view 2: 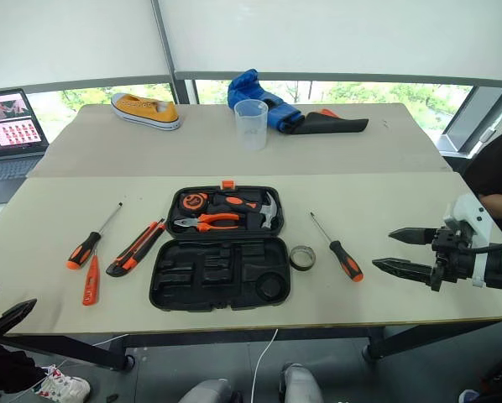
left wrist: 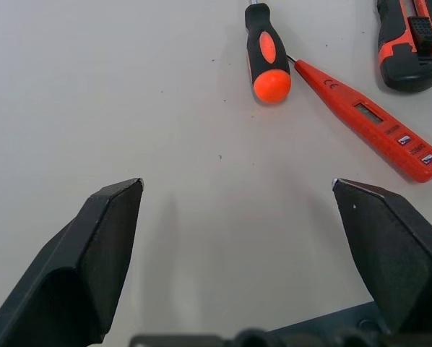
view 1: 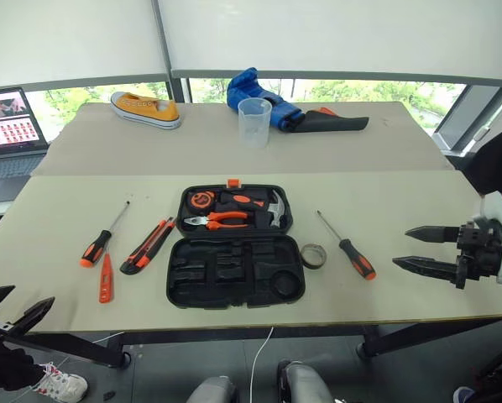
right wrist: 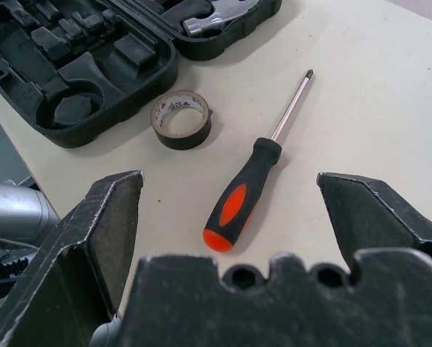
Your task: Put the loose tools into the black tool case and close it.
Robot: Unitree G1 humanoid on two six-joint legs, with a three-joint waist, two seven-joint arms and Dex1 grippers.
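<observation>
While both tools gape empty, right wrist view reveals tape ring [right wrist: 181,119] lettering beside 1 screwdriver [right wrist: 253,186].

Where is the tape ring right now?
In the left eye view the tape ring lies flat on the table, right of the open tool case and just left of the right-hand screwdriver.

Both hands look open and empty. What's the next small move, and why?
Probably ease the right hand down over the screwdriver lying right in front of it. Both hands are open and empty, the black tool case lies open with free slots, and that handle lies apart from the tape ring, so it seems the easiest first pick.
</observation>
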